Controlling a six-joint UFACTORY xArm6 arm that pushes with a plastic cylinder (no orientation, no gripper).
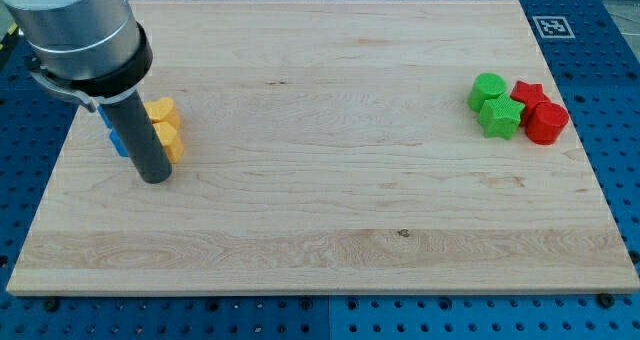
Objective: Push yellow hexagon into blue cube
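Observation:
Two yellow blocks stand at the view's left: an upper one (163, 111) and a lower one (171, 141), stacked top to bottom; which is the hexagon I cannot tell. A blue block (116, 143) sits just left of them, mostly hidden behind the dark rod. My tip (154, 178) rests on the board just below these blocks, at the lower yellow block's bottom-left corner. The rod covers the seam between the blue and yellow blocks, so whether they touch is hidden.
A cluster at the view's right holds a green round block (488, 88), a green block (501, 117), a red star (528, 92) and a red round block (546, 123). The wooden board (320, 210) lies on a blue pegboard table.

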